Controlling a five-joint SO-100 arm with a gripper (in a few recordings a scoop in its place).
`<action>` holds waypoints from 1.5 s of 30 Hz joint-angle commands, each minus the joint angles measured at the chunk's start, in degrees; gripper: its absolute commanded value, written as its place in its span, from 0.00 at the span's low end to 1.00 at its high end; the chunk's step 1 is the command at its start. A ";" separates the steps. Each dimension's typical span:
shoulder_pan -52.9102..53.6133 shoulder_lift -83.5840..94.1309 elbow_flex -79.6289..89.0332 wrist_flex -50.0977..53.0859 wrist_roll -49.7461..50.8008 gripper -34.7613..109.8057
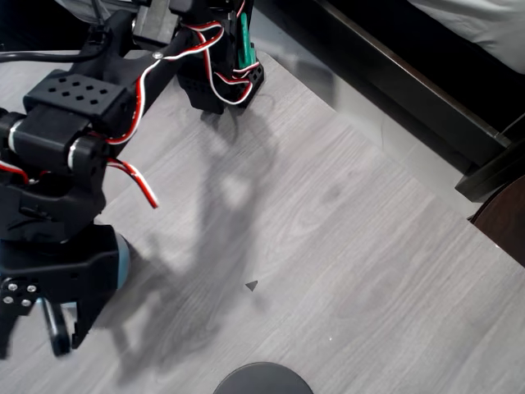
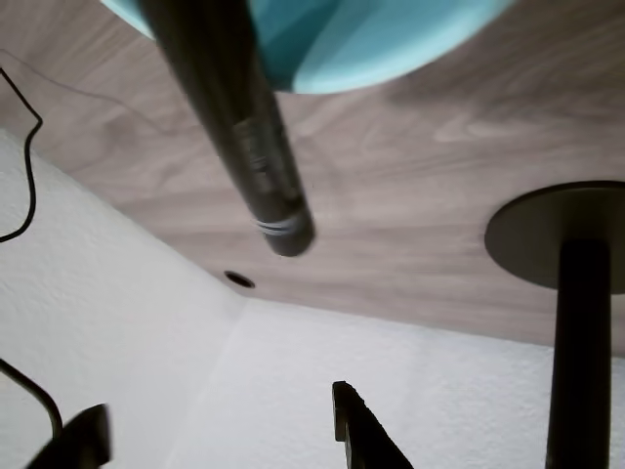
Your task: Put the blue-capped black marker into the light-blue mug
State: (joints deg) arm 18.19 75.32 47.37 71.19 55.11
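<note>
Black gripper (image 2: 217, 405) fingers (image 2: 356, 430) stand at the bottom of the wrist view, spread wide with nothing between them. Past them the blue-capped black marker (image 2: 249, 147) shows as a blurred dark barrel in front of the light-blue mug (image 2: 381, 44). Its long axis runs steeply from the top edge, across the mug's left part, down and slightly right to a blunt end ringed with pale bands; that end points away from the mug, towards the fingers. Whether the other end sits inside the mug cannot be told, since it leaves the picture. Right of the mug and below it a dark round stand (image 2: 532, 234) rests on the grey wooden table (image 2: 410, 176), its post (image 2: 584, 352) rising towards the camera. Left of the mug a thin black cable (image 2: 21, 156) hangs over a white surface (image 2: 117, 322).

From overhead the arm (image 1: 74, 139), strung with red and white wires (image 1: 139, 176), covers most of the mug, leaving a pale blue sliver at its right side
</note>
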 commanded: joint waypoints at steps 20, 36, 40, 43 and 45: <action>-11.95 12.83 -0.53 10.55 -22.06 0.24; -28.65 59.50 67.76 -4.66 -39.73 0.24; -28.83 62.75 75.50 -7.12 -42.45 0.24; -29.79 65.92 80.68 -9.23 -45.09 0.24; -30.32 67.24 83.14 -10.11 -46.41 0.24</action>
State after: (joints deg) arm -11.07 139.83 128.32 62.75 10.37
